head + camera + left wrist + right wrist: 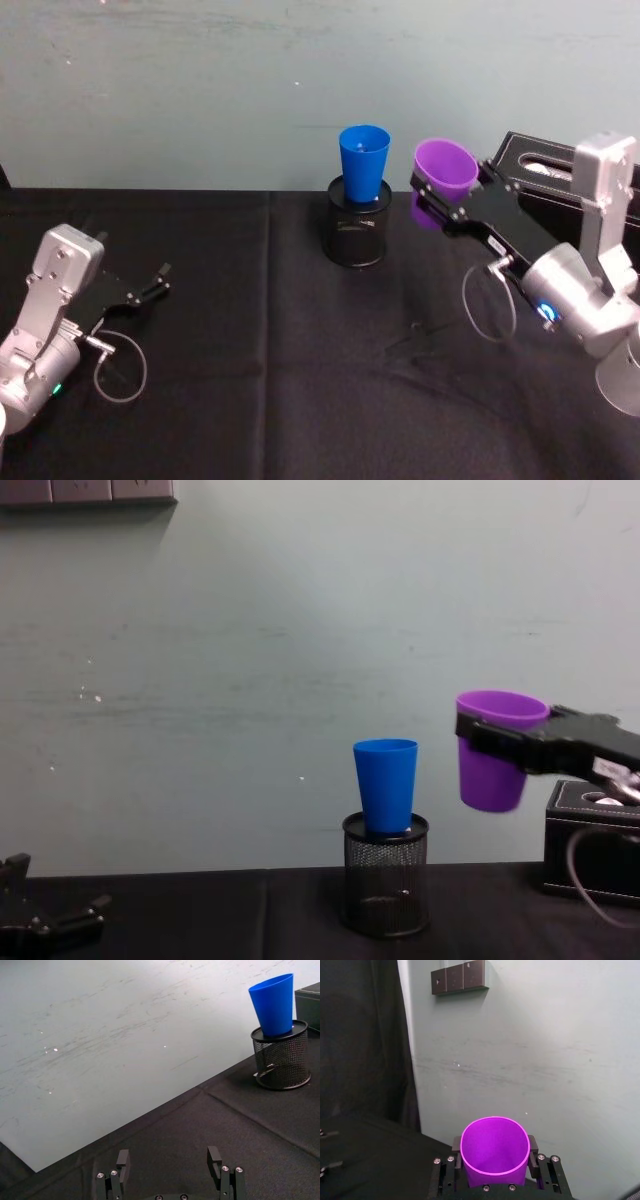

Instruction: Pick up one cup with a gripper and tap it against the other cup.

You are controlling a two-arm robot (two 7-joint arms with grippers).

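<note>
A purple cup [446, 166] hangs upright in the air, with my right gripper [438, 204] shut on its body. In the right wrist view the purple cup [495, 1160] sits between the two fingers [534, 1146]. To its left stands the blue cup [363, 160], set on the flat top of a black mesh pen holder [355, 232]. From the chest view the purple cup [490, 752] is a little higher than the blue cup [387, 785], a small gap between them, not touching. My left gripper [155, 280] rests open low at the table's left, empty; its fingers [122, 1161] are spread.
A black box [540, 170] stands at the back right behind my right arm, also seen as the black box [590, 852] in the chest view. Black cloth [250, 400] covers the table. A pale wall [250, 680] rises close behind the cups.
</note>
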